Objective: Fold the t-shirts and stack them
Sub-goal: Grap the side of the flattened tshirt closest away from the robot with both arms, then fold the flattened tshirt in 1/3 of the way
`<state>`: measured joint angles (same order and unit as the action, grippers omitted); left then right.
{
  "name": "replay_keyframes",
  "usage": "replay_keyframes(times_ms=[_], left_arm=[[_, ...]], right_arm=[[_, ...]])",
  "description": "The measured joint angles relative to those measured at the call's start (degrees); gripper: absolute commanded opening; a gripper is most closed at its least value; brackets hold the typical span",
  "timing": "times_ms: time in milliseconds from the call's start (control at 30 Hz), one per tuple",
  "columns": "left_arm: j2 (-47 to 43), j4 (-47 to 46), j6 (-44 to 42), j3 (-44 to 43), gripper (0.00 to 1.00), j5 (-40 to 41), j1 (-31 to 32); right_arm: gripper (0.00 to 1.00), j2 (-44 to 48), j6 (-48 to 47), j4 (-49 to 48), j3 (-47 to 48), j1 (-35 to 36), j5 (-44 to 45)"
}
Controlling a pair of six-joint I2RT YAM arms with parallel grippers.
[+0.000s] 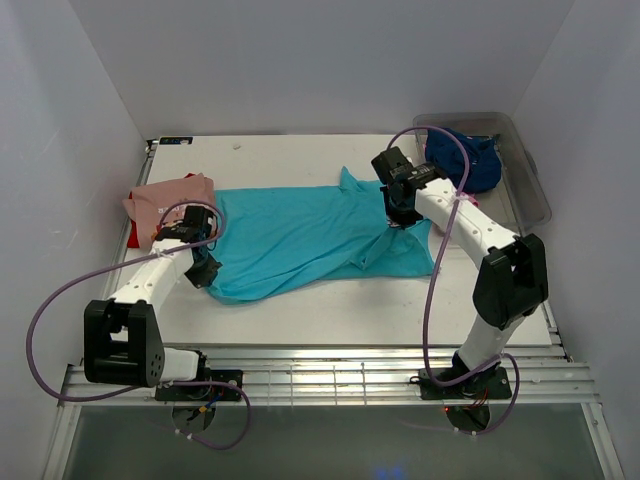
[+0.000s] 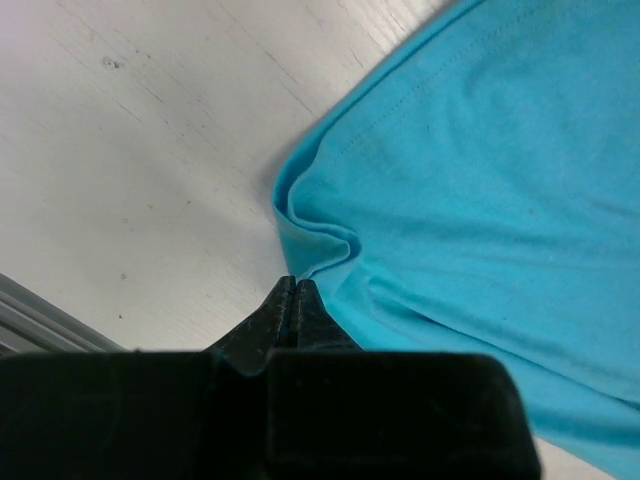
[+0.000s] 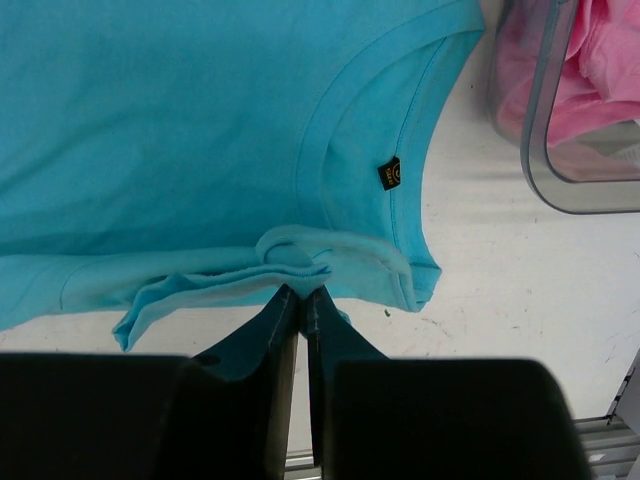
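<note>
A turquoise t-shirt (image 1: pixel 300 238) lies spread flat across the middle of the table. My left gripper (image 1: pixel 204 270) sits at its near left corner. In the left wrist view its jaws (image 2: pixel 295 284) are pressed together on a puckered fold of the turquoise hem (image 2: pixel 315 240). At the shirt's right end, by the collar, is my right gripper (image 1: pixel 400 214). In the right wrist view it (image 3: pixel 302 292) pinches a bunched fold of turquoise cloth (image 3: pixel 300 255) below the neck label (image 3: pixel 390 173). A salmon-pink t-shirt (image 1: pixel 170 200) lies folded at the left, with a red one (image 1: pixel 133 236) beneath it.
A clear grey tub (image 1: pixel 528 180) stands at the back right with a navy shirt (image 1: pixel 468 160) in it. The right wrist view shows bright pink cloth (image 3: pixel 600 70) behind the tub wall (image 3: pixel 545 150). White walls close in on both sides. A metal rail (image 1: pixel 320 375) runs along the near edge.
</note>
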<state>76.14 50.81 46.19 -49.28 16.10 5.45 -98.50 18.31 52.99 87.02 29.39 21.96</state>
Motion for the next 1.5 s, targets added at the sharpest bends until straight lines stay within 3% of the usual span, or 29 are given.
replay_keyframes(times_ms=[367,733,1133,1500], left_arm=[[1.4,0.0,0.9,-4.3,0.0,5.6,-2.4],[7.8,-1.5,0.8,-6.4,0.0,5.5,-3.5],[12.3,-3.1,0.8,-14.2,0.0,5.4,-5.4],[19.3,-4.9,1.0,-14.5,0.0,3.2,-7.5]], right_arm=[[0.1,-5.2,-1.0,0.1,2.0,-2.1,0.4],[0.1,-7.4,-1.6,0.0,2.5,-2.4,0.4],[0.1,-7.4,-2.3,0.0,2.5,-3.9,0.4],[0.09,-8.5,-2.3,-0.1,2.4,-4.2,0.4]])
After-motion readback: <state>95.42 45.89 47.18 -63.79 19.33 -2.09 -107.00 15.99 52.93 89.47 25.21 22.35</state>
